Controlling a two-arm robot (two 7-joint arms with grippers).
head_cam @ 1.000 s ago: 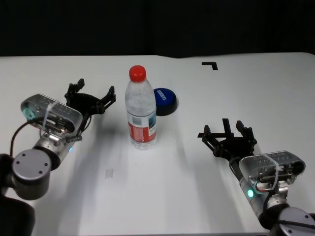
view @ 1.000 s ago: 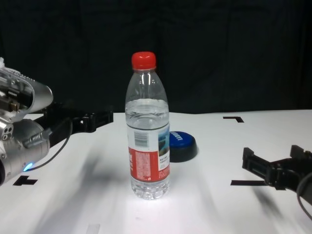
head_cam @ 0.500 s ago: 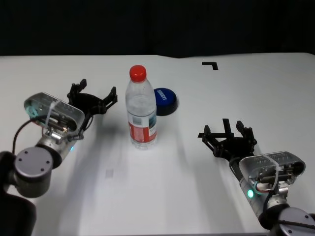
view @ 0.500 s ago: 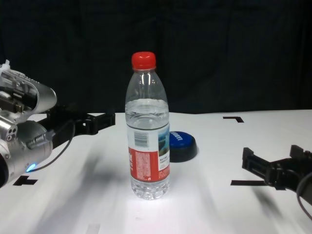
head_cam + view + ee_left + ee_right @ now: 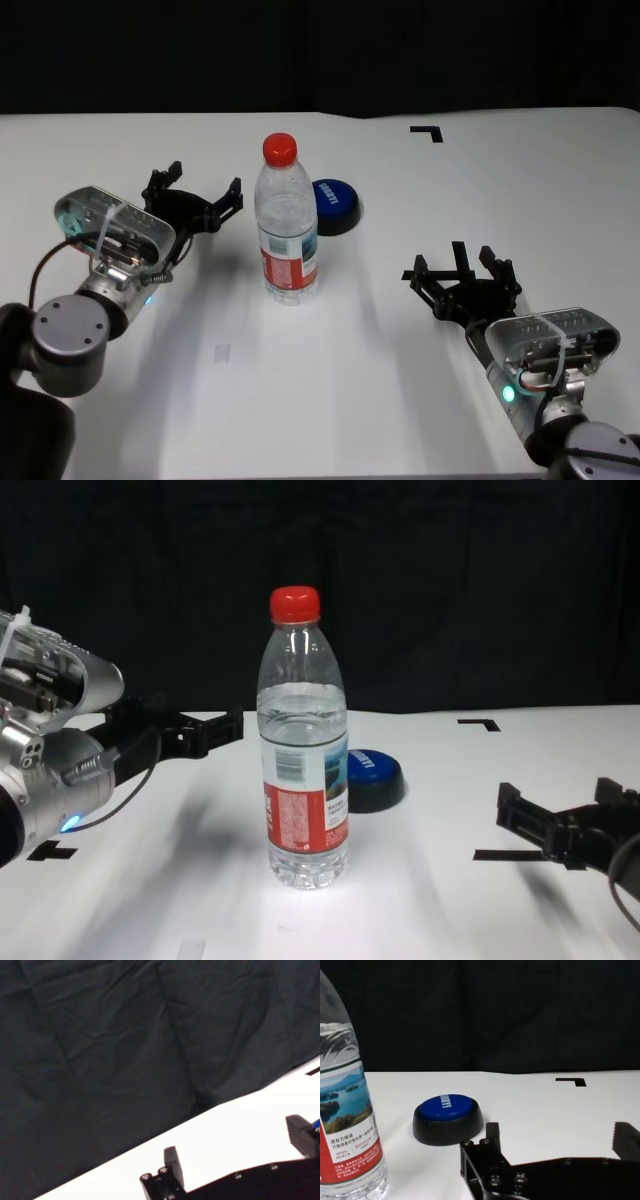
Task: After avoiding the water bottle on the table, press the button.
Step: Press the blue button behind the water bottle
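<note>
The water bottle (image 5: pixel 288 228), clear with a red cap, stands upright mid-table; it also shows in the chest view (image 5: pixel 305 770) and the right wrist view (image 5: pixel 347 1110). Just behind it to the right sits the blue-topped button (image 5: pixel 336 203) on its black base, also seen as button (image 5: pixel 372 780) and button (image 5: pixel 447 1117). My left gripper (image 5: pixel 200 184) hovers open just left of the bottle, level with its upper half, holding nothing; a left fingertip (image 5: pixel 228 726) nears the bottle's shoulder. My right gripper (image 5: pixel 460 264) rests open at the near right, well clear of both.
The white table (image 5: pixel 420 190) carries black tape marks: a corner mark (image 5: pixel 428 131) at the far right, a strip (image 5: pixel 500 855) by the right gripper, and one (image 5: pixel 50 851) near the left arm. A dark curtain backs the table's far edge.
My left gripper has crept slightly right, closer to the bottle's left side. The right arm, the bottle and the button have not moved.
</note>
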